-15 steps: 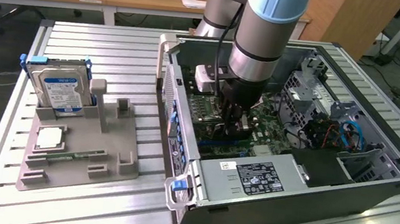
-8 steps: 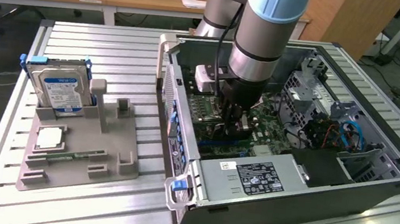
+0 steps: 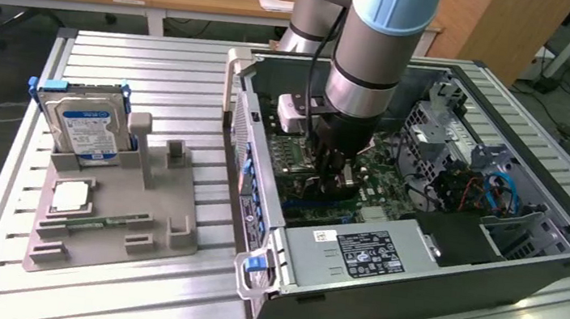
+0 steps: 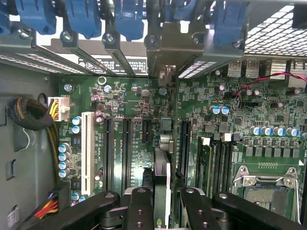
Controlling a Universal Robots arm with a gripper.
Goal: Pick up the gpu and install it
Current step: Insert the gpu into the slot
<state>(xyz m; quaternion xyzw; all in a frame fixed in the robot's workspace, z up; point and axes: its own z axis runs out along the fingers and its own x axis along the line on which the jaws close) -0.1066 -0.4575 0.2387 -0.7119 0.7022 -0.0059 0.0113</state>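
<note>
My gripper (image 3: 331,183) reaches down into the open computer case (image 3: 533,263), just above the green motherboard (image 3: 385,184). In the wrist view the gripper (image 4: 163,203) is shut on the gpu (image 4: 163,158), which shows edge-on as a thin upright card between the black fingers (image 4: 139,206). The card's silver end bracket (image 4: 165,62) stands against the case's rear slot openings. The gpu's edge lies along the motherboard (image 4: 268,124), between the black expansion slots (image 4: 125,143) and the slot (image 4: 184,143) beside it. I cannot tell whether the card is seated in a slot.
A silver hard drive (image 3: 88,125) with a blue label stands in the grey holder (image 3: 114,220) at the exterior view's left, with a memory stick (image 3: 92,223) lying in it. The power supply (image 3: 361,250), blue retainer clips (image 4: 129,19), a sleeved cable bundle (image 4: 29,115) and the CPU socket (image 4: 266,187) crowd the case.
</note>
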